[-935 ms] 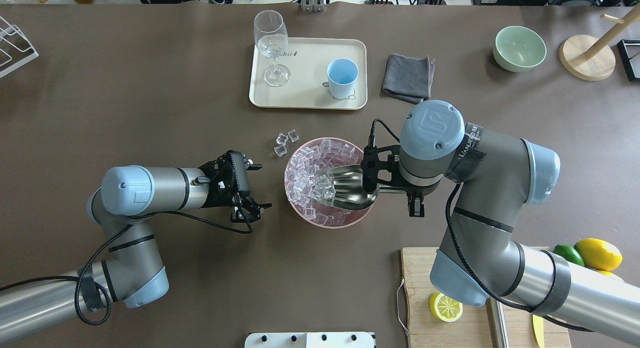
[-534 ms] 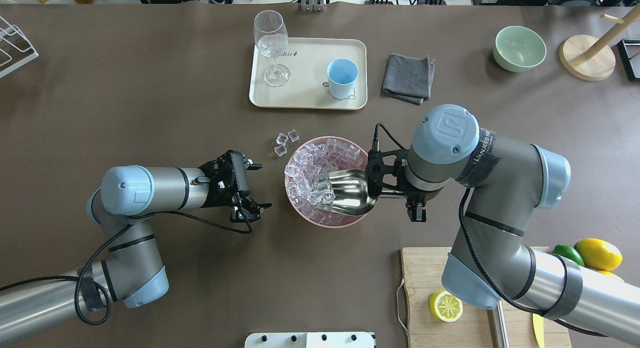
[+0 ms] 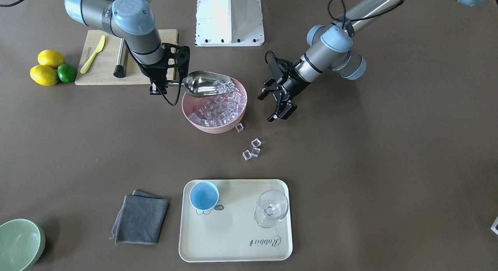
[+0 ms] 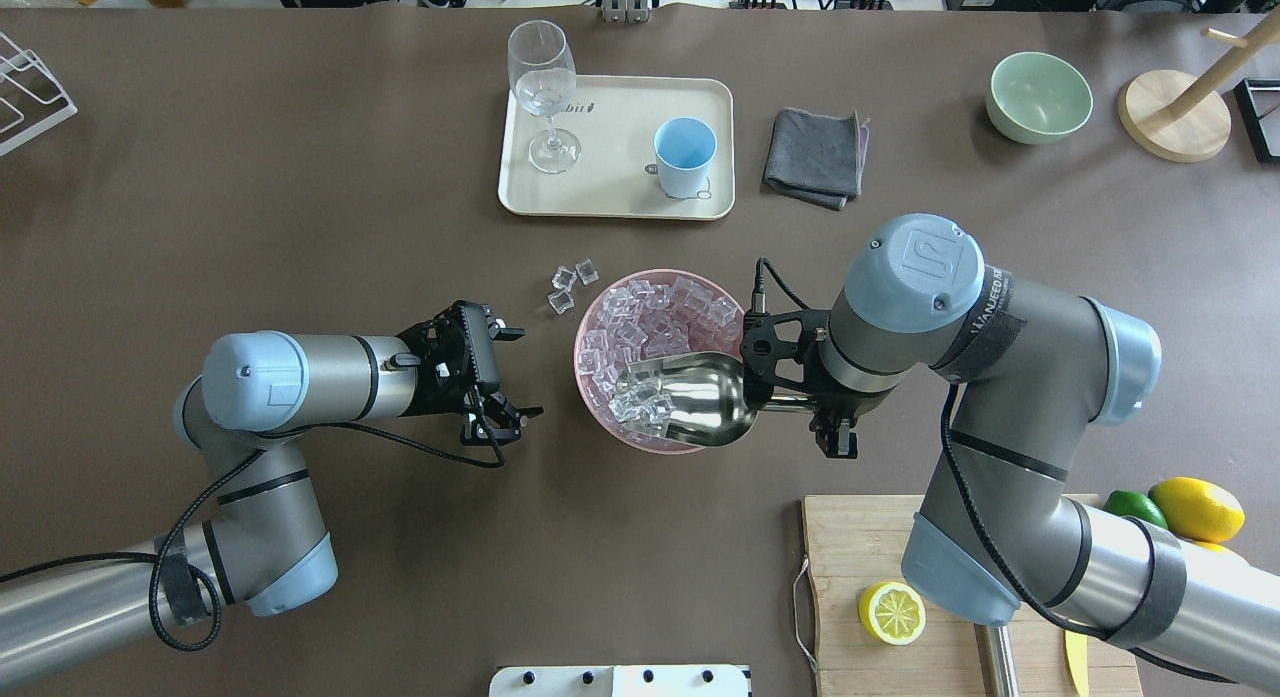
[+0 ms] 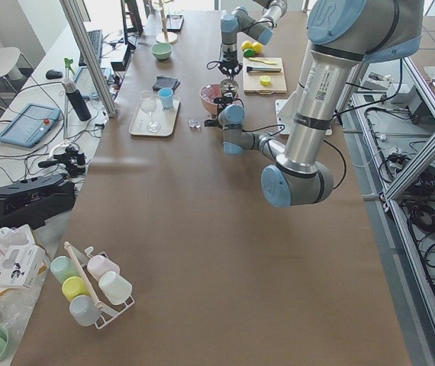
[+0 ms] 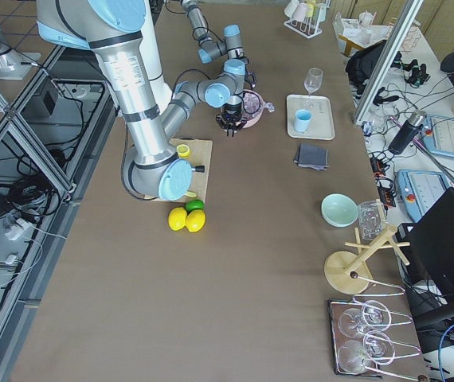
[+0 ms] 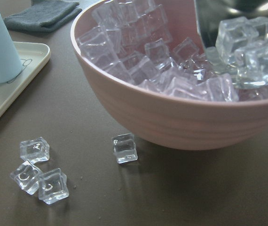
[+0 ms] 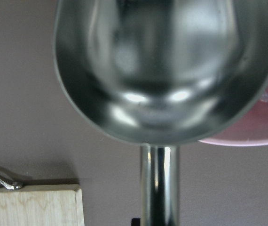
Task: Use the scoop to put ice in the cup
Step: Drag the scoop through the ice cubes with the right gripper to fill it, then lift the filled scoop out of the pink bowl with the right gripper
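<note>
You have one scoop (image 4: pixel 695 402) in the right end effector (image 3: pixel 162 83), whose fingers are clamped on the thin handle. The trough sits roughly level over the robot-side rim of the single pink bowl (image 4: pixel 590 397), with a few cubes of ice (image 4: pixel 640 402) at its open mouth. The rest of the heap lies in the bowl beneath and beyond it. The left end effector (image 4: pixel 518 372) holds nothing. Its fingers are spread wide just beside the bowl's left flank, apart from the rim. Count four loose cubes on the surface (image 4: pixel 300 207): one (image 3: pixel 239 127) against the bowl's far side, and a cluster of three (image 3: pixel 252 148) a little further out toward the tray (image 4: pixel 620 192). There is one cup (image 4: pixel 685 155), standing upright in the tray's right half as the overhead camera sees it. One stemmed glass (image 4: pixel 545 87) stands at the tray's opposite end, well apart from the cup. A single grey cloth (image 4: pixel 815 157) lies just off the tray's right edge. Between bowl and tray runs a strip of bare surface, and the cluster of three sits on its left side. On the robot side of the right arm lies one cutting board (image 4: pixel 850 537), its corner near the elbow, with a half lemon (image 4: pixel 891 614) on it.
</note>
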